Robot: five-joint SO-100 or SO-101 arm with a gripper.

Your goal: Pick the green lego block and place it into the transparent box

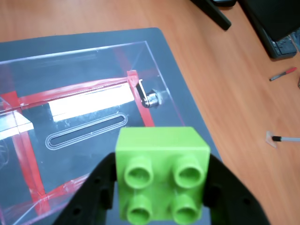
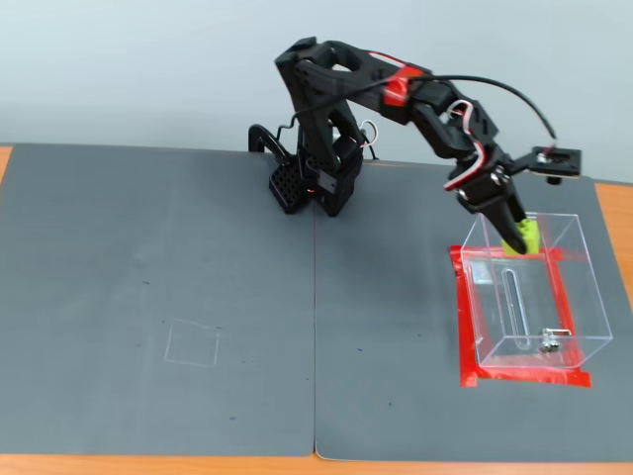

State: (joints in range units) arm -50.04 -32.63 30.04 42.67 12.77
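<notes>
Gripping the lime-green square plastic lego block (image 1: pixel 161 173) between its two black fingers, the gripper (image 1: pixel 161 187) is closed on the brick's sides — four round studs face the wrist camera. Beyond the brick, toward 11 o'clock in the wrist view, lies the transparent plastic box (image 1: pixel 70 117) with its long slot and small metal latch (image 1: pixel 151 97), over a red tape outline (image 1: pixel 26 154). In the fixed view the gripper (image 2: pixel 509 233) holds the block (image 2: pixel 524 236) at the box's (image 2: pixel 534 317) far rim — whether inside or just above it, I cannot tell. The box sits at 3 o'clock on the dark grey mat (image 2: pixel 158 277), the arm's base (image 2: pixel 312 183) at 12 o'clock.
</notes>
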